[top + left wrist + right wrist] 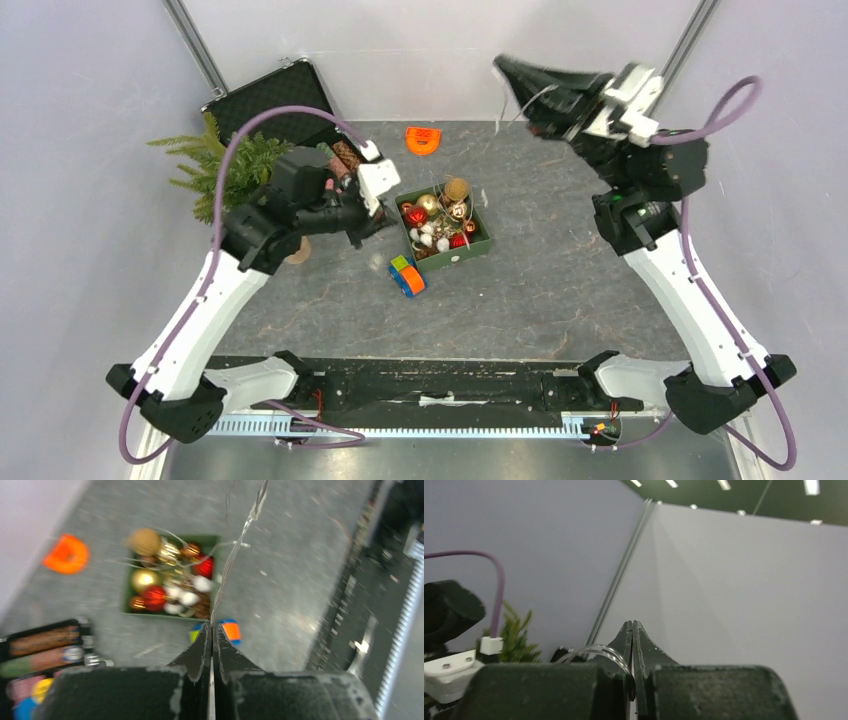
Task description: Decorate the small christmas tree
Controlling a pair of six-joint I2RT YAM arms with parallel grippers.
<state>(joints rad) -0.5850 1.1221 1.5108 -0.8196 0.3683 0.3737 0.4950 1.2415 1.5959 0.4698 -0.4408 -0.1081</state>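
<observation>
The small christmas tree (222, 166) stands at the back left, beside my left arm; its green tips (515, 636) also show in the right wrist view. A thin clear wire (246, 524) rises from between my left gripper's (212, 626) closed jaws, with strands trailing into the green ornament box (127, 587). In the top view the left gripper (362, 232) hovers just left of that box (483, 243). My right gripper (503, 67) is raised high at the back, pointing left. The right gripper (632, 623) is shut on a loop of the same clear wire (600, 650).
A black briefcase (268, 98) lies open behind the tree, its tray of items (42, 650) at the left. An orange piece (423, 139) lies behind the box. A coloured cube (407, 276) sits in front of it. Grey walls enclose the table.
</observation>
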